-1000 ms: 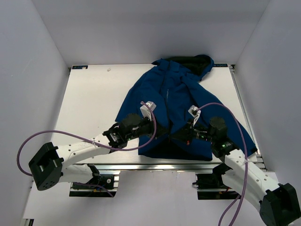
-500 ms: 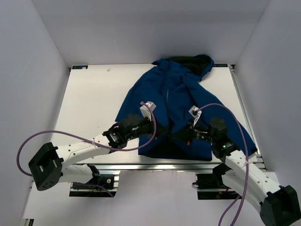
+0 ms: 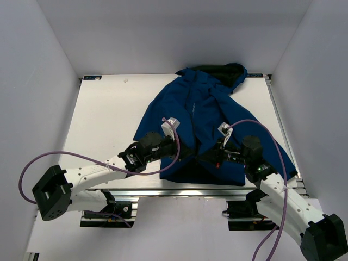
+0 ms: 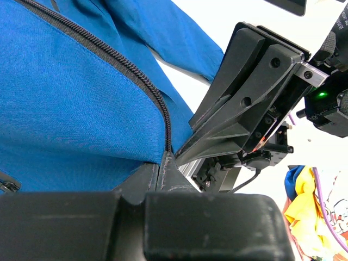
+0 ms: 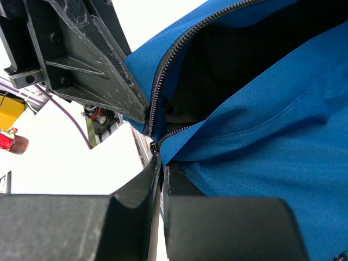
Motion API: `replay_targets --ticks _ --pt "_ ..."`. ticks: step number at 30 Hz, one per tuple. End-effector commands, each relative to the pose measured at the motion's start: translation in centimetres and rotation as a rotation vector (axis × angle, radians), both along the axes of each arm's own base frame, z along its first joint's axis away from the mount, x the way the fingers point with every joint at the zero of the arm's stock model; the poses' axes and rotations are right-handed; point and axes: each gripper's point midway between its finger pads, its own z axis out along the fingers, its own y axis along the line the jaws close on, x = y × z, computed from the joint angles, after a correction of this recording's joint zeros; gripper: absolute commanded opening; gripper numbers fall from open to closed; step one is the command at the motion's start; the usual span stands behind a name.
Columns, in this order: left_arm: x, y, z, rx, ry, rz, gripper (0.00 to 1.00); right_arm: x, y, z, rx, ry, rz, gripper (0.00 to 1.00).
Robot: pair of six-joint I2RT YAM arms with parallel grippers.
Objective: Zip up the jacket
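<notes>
The royal-blue jacket (image 3: 201, 109) lies on the white table (image 3: 103, 119), its lower front edges held up by my grippers, with its hood at the far edge and its front open at the bottom, black lining (image 5: 244, 60) showing. My left gripper (image 3: 188, 150) is shut on the left front edge at the hem, where the dark zipper (image 4: 130, 68) ends between its fingertips (image 4: 161, 163). My right gripper (image 3: 208, 156) is shut on the right front edge at the hem (image 5: 161, 163), with the zipper's lower end (image 5: 156, 145) just above the tips. The two grippers face each other, a few centimetres apart.
The jacket's hem lies close to the table's near edge with its metal rail (image 3: 179, 192). White walls enclose the table on three sides. Purple cables (image 3: 255, 122) loop over both arms. A yellow and blue cloth (image 4: 304, 217) lies off the table.
Almost nothing: the right arm has shifted very slightly, and both grippers stay shut at the jacket's hem.
</notes>
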Motion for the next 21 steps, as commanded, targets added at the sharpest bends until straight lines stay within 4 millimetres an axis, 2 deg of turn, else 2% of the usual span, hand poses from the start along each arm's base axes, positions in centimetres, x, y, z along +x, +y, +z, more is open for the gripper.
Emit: replay_targets --ticks 1,21 --pt "-0.3 -0.5 1.4 -0.043 -0.026 -0.035 0.0 -0.3 0.6 2.3 0.05 -0.073 0.047 0.0" --pt "-0.3 -0.7 1.2 -0.041 -0.016 -0.041 0.0 -0.4 0.8 3.5 0.091 -0.1 0.059 0.0"
